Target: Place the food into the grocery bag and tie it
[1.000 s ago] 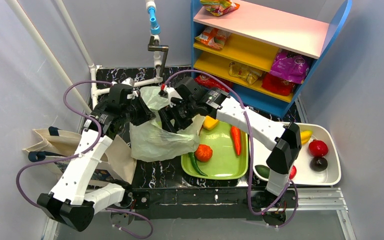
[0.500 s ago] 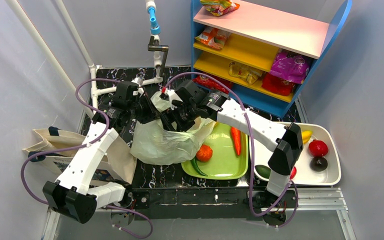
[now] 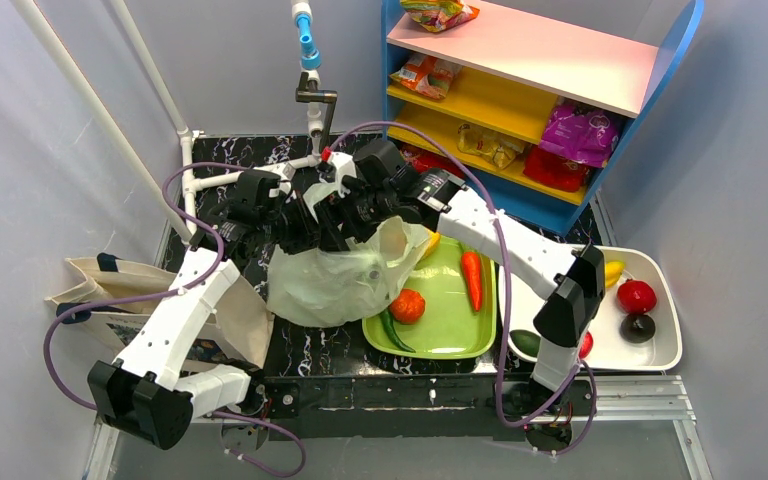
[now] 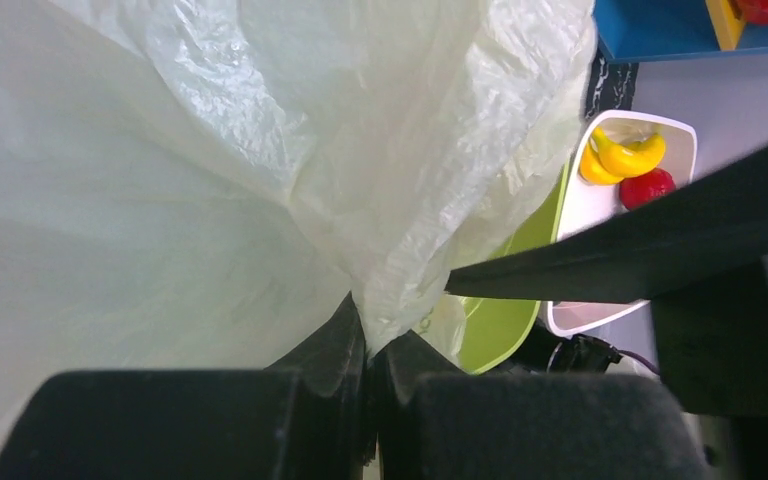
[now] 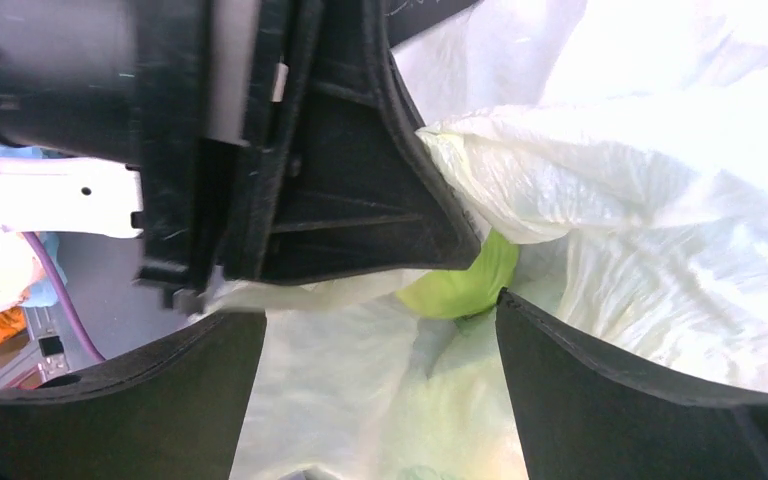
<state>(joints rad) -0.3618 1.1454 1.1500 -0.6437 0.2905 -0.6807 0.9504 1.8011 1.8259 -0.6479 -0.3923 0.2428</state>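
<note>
Black table [image 3: 305,350] holds the bulging grocery bag [image 3: 330,285]; left gripper [image 4: 365,340] pinches its plastic, right gripper [image 5: 378,330] gapes open; tomato [image 3: 407,305], carrot [image 3: 472,280] lie outside, nothing tied.

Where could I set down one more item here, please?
The green tray is bare between the tomato and the carrot; the white tub is bare in its middle. Crowded at the bag, where the left gripper and right gripper meet.
</note>
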